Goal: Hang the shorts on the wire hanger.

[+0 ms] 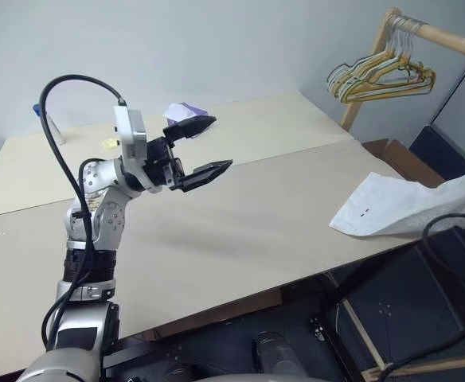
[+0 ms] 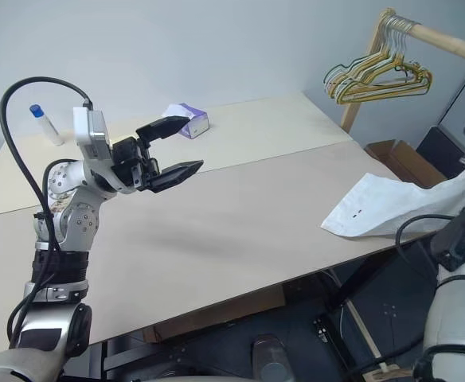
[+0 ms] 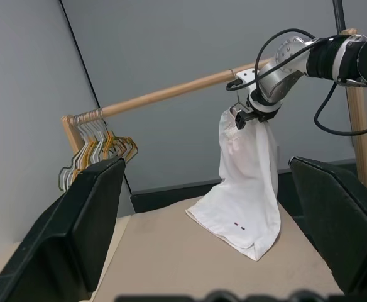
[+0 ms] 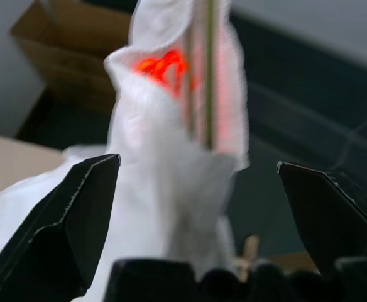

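At about nine o'clock in the head views, the left end effector [image 1: 201,149] hovers above the counter [image 1: 240,223] with its black fingers spread wide and nothing between them; it points toward three o'clock. Behind it, near eleven o'clock, a small white-and-purple tissue box [image 2: 186,119] sits on the counter's far part, and a small bottle with a blue cap [image 2: 44,124] stands close to the wall.

Moving right, a bunch of yellow and green hangers [image 1: 382,78] hangs on a wooden rack [image 1: 447,38] at about one o'clock. These look untouched.

At three o'clock the shorts [image 2: 392,205] trail off the counter's right edge, the hem with its tiny dark marks resting on the board and the rest rising out toward the rack. The left wrist view shows the upper part of the shorts lifted up by the rail, where the right end effector [image 3: 249,116] is. Its own wrist view has both fingers spread well apart with the white fabric and a thin upright wire, probably the wire hanger [image 4: 209,69], between them but apparently not pinched.

My judgement: the shorts appear to be draped on the hanger already and let go. What remains is to confirm they hang securely, since the lower part rests on the counter and could drag.
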Controlling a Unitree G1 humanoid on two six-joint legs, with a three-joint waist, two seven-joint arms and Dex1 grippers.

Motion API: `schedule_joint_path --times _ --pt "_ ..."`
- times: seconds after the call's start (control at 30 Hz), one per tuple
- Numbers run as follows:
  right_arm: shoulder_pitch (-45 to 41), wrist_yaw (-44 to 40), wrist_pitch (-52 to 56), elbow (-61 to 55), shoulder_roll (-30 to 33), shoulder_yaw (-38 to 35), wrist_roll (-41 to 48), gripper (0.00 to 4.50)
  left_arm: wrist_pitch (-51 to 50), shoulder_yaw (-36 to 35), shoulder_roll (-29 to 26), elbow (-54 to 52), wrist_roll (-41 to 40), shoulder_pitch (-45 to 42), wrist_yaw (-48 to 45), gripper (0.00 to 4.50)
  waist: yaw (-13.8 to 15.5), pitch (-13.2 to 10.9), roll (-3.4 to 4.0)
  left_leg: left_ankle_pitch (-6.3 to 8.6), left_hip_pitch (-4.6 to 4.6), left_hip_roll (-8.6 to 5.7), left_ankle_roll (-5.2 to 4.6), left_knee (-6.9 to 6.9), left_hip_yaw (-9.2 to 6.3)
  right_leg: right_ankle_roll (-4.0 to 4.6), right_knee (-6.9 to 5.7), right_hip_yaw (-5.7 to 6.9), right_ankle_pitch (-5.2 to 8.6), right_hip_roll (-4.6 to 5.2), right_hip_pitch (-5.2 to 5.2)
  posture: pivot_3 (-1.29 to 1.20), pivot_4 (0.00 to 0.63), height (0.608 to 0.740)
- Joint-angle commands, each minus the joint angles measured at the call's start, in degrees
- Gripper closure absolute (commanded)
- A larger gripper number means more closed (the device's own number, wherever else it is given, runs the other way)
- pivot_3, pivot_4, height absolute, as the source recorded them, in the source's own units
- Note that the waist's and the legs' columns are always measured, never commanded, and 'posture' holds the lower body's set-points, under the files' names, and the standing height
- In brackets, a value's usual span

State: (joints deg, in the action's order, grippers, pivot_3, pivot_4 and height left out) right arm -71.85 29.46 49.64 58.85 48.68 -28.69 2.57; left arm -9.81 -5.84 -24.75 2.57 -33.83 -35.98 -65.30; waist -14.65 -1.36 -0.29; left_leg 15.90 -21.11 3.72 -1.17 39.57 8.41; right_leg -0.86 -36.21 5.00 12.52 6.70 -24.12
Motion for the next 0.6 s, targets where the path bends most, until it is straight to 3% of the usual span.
schedule_joint_path --times 0.03,0.2,0.33,0.4,0.47,0.6 --pt "1.3 5.5 -0.3 -12.7 -2.3 3.0 -3.2 0.05 0.4 -0.6 -0.6 -1.8 -0.6 -0.4 0.0 0.00 0.0 0.0 0.02 -0.01 0.01 0.00 0.01 0.00 0.01 0.00 -0.02 -0.02 0.00 0.00 0.00 -0.22 0.000 0.740" --pt "10.6 12.3 1.9 -39.3 -11.5 11.2 -12.6 0.05 0.3 -1.0 -1.1 -1.7 -0.3 0.0 0.5 0.00 0.1 0.0 0.06 -0.08 0.05 0.10 0.13 -0.04 0.04 -0.02 -0.08 -0.15 -0.01 -0.09 -0.03 -0.21 0.000 0.740" --pt "15.1 12.7 2.1 -49.4 -16.1 15.6 -18.2 0.05 0.2 -1.4 -1.5 -1.3 0.0 0.6 1.6 0.00 0.4 0.0 0.06 -0.13 0.06 0.12 0.21 -0.04 0.04 -0.02 -0.12 -0.44 -0.01 -0.14 -0.05 -0.21 0.000 0.740" --pt "16.9 9.4 0.4 -52.4 -17.5 21.1 -20.2 0.05 0.6 -1.7 -2.7 -0.5 1.5 1.6 2.4 0.00 1.1 0.0 0.06 -0.12 0.05 0.10 0.20 -0.04 0.04 -0.03 -0.06 -0.44 -0.02 -0.15 -0.05 -0.20 0.000 0.740" --pt "19.8 -0.2 -4.1 -58.2 -16.8 26.4 -18.7 0.05 0.9 -2.4 -4.6 -0.2 3.0 3.0 3.4 0.00 1.3 0.0 0.06 -0.11 0.04 0.10 0.17 -0.07 0.05 -0.03 -0.02 -0.45 -0.02 -0.18 -0.09 -0.18 0.000 0.740" --pt "24.8 -15.9 -15.2 -67.7 -15.9 29.0 -13.2 0.05 0.1 -4.1 -7.2 -1.8 4.0 6.8 5.8 0.00 1.9 0.0 0.05 -0.08 0.02 0.11 0.13 -0.17 0.03 -0.03 0.04 -0.43 -0.02 -0.21 -0.13 -0.16 0.000 0.740"
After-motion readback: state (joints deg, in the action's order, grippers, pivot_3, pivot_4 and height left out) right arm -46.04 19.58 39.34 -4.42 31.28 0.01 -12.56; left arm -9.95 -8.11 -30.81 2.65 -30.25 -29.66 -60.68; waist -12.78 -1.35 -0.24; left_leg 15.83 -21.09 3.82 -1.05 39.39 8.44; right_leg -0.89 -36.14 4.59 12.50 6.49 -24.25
